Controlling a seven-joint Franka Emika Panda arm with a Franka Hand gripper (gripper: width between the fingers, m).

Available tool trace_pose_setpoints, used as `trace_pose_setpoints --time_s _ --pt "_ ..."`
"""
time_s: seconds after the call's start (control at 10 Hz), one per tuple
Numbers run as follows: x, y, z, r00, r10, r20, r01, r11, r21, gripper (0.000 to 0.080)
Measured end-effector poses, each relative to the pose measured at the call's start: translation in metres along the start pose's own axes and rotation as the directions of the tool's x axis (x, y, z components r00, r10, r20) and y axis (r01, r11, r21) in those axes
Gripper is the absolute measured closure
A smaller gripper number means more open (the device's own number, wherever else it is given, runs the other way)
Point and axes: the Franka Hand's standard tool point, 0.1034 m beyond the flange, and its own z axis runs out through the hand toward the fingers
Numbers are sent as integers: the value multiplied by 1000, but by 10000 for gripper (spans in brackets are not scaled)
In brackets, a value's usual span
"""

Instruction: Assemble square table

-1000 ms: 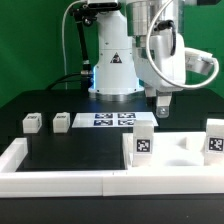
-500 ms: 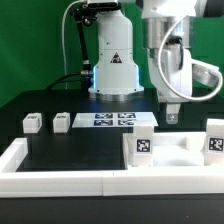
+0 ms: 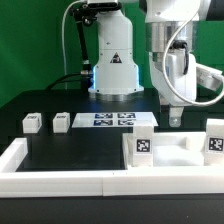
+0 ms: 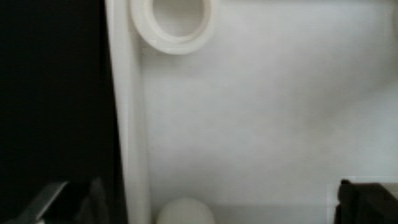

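Note:
The square table's white slab (image 3: 180, 152) lies at the exterior view's lower right, inside the border wall. Tagged white blocks stand at its left (image 3: 143, 145) and right (image 3: 213, 142). Two small tagged leg blocks (image 3: 31, 122) (image 3: 61, 121) lie on the black table at the left. My gripper (image 3: 172, 118) hangs just above the slab's far edge. In the wrist view the gripper (image 4: 206, 205) is open and empty, one dark fingertip (image 4: 45, 200) at each side. The slab (image 4: 249, 120) fills that view, with a round socket (image 4: 178, 25) by its edge.
The long white U-shaped border wall (image 3: 60, 180) runs along the front and the left side. The marker board (image 3: 115, 119) lies flat in front of the robot base (image 3: 115, 75). A second rounded shape (image 4: 187, 212) shows on the slab between my fingers.
The gripper has moved to the exterior view's right and lower, down toward the slab's far edge. Over the last half second it has kept moving. The parts have not moved.

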Motion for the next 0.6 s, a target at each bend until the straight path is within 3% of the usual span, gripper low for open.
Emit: trace_pose_setpoints --time_s 0.3,0.6 --pt "-9 22 25 999 -24 -29 22 999 -47 151" --pt "-7 29 37 998 -34 -45 31 997 -66 151"
